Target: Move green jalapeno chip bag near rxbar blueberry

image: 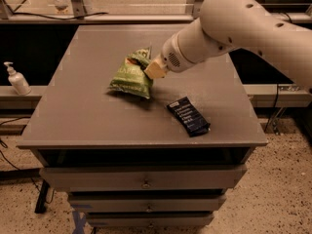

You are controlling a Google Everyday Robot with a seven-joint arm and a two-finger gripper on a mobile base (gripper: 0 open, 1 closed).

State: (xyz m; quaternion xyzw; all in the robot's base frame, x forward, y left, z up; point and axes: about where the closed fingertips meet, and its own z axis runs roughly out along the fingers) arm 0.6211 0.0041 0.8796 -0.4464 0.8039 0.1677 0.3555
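The green jalapeno chip bag (130, 75) is a crinkly light-green bag held just above the middle of the grey table (73, 126), its lower edge close to the surface. My gripper (153, 70) is shut on the bag's right upper edge, reaching in from the right on the white arm (234, 28). The rxbar blueberry (188, 116) is a flat dark navy bar with white text, lying on the table to the right of and nearer than the bag, a short gap apart.
A white pump bottle (16, 79) stands on a shelf left of the table. The table has drawers (141, 179) below its front edge. The arm hides the back right of the tabletop, so no apple shows.
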